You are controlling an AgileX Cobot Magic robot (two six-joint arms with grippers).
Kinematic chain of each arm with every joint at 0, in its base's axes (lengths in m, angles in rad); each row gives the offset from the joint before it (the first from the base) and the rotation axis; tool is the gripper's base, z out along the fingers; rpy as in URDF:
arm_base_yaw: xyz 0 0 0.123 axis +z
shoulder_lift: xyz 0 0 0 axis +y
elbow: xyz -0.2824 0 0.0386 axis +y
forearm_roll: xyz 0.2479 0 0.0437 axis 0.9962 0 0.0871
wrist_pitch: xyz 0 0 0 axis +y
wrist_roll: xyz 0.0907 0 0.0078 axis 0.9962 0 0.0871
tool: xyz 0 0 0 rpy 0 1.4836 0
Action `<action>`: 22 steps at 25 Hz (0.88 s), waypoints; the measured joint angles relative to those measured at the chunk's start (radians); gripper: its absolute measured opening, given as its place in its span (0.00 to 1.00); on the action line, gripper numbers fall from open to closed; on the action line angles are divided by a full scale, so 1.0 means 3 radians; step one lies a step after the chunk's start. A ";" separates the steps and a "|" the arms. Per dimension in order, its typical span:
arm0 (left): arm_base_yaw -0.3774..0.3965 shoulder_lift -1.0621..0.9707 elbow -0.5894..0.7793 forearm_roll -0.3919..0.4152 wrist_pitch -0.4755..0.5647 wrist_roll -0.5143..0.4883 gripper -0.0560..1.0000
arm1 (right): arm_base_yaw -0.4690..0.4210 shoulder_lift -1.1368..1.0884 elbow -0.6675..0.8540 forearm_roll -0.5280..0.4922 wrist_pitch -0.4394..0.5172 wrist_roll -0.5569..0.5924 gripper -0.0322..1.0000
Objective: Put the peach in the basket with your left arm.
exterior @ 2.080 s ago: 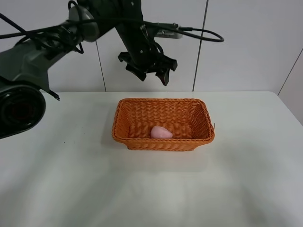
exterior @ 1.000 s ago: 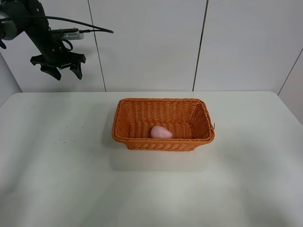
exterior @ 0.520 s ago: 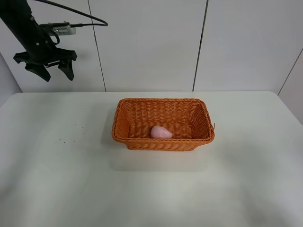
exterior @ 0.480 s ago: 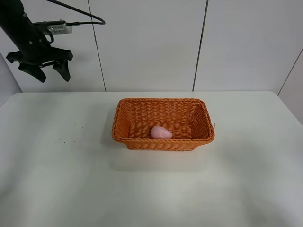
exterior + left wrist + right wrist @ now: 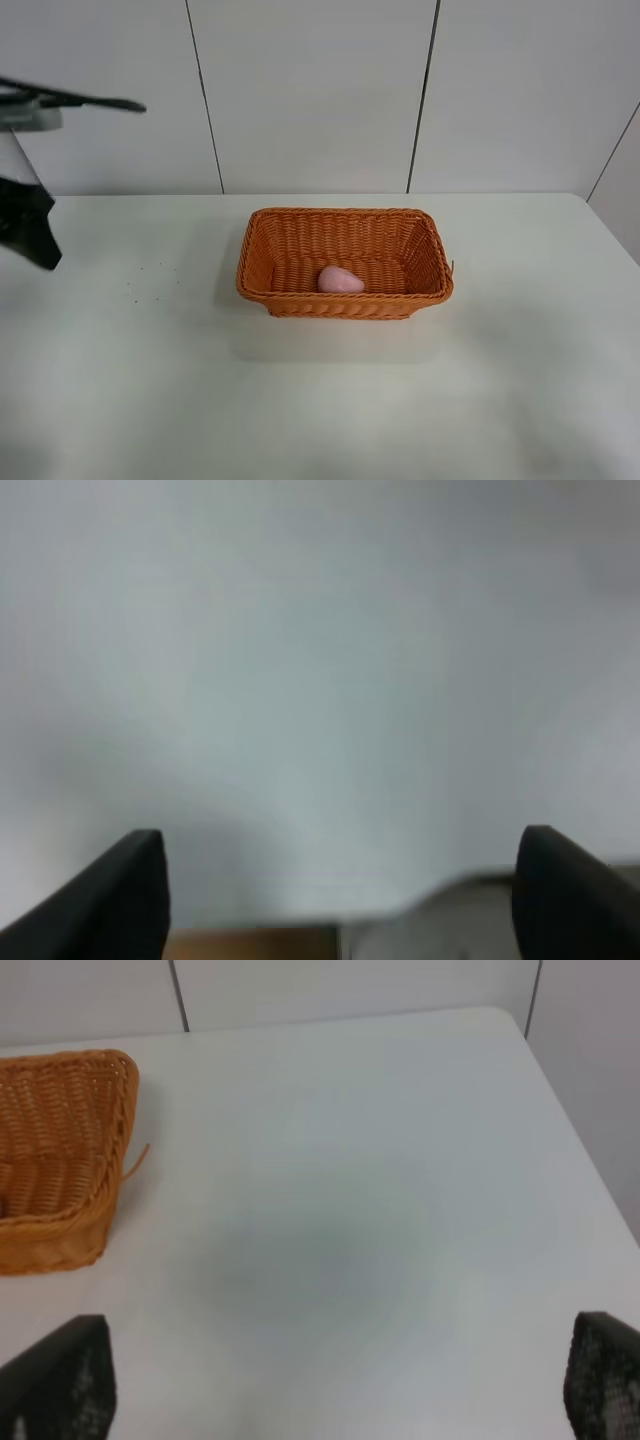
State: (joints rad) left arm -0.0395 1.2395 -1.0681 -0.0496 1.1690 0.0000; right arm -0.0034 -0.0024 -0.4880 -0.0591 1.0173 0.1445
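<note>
Orange basket (image 5: 345, 262) on white table (image 5: 320, 400)

The peach (image 5: 340, 280) is lying inside the basket (image 5: 345, 225) — near its front wall. The basket is sitting on the table (image 5: 300, 400). The left arm (image 5: 25, 215) is showing only partly — at the left edge.

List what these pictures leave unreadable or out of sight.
- Left claw: in the exterior high view only a dark blurred piece shows at the frame's left edge; the left wrist view is blurred, showing two spread tips.
- Peach: its underside is hidden by the basket front wall; the right wrist view cuts the basket at its edge.
- Right claw: outside the exterior high view.
</note>
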 joint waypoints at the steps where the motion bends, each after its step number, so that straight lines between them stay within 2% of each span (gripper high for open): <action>1: 0.0000 -0.0169 0.0231 0.0001 0.0000 0.0000 0.82 | 0.0000 0.0000 0.0000 0.0000 0.0000 0.0000 0.70; 6: 0.0000 -0.1145 0.1194 0.0008 -0.0025 0.0000 0.82 | 0.0000 0.0000 0.0000 0.0000 0.0000 0.0000 0.70; 11: 0.0000 -0.2102 0.1833 0.0008 -0.0325 0.0000 0.82 | 0.0000 0.0000 0.0000 0.0000 0.0000 0.0000 0.70; 22: 0.0000 -0.3829 0.1915 0.0008 -0.0379 0.0056 0.82 | 0.0000 0.0000 0.0000 0.0000 0.0000 0.0000 0.70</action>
State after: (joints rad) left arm -0.0395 0.0908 -0.4936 -0.0473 1.0554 0.0169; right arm -0.0034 -0.0024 -0.4880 -0.0591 1.0173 0.1445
